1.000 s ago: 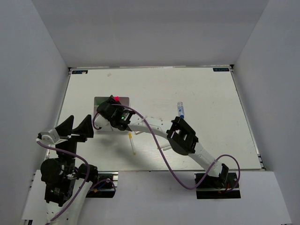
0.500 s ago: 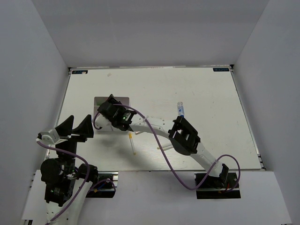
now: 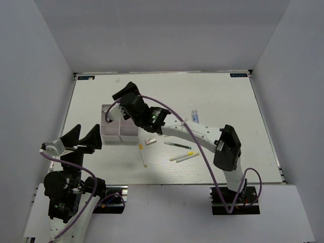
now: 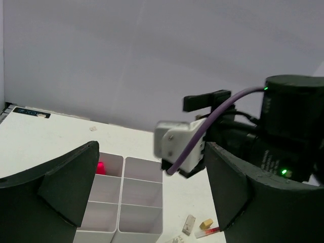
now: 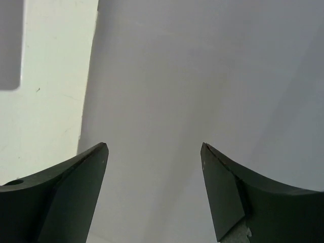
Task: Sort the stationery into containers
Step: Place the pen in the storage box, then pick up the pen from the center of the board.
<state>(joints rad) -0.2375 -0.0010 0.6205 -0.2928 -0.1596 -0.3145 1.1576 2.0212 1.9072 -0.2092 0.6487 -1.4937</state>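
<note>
R end effector agape near tray

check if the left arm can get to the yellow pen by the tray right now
Probably yes: the left end effector is open just left of the tray, and the yellow pen lies uncovered off its near right corner. The right arm reaches over the tray's far part, not the pen.

White desk, matte, evenly lit, soft shadows only. Pale grey back wall along desk's far edge. Grey left wall and grey right wall flank desk. Blue label at desk's far-left corner, second blue label at far-right. White ledge along desk's near edge.
</note>
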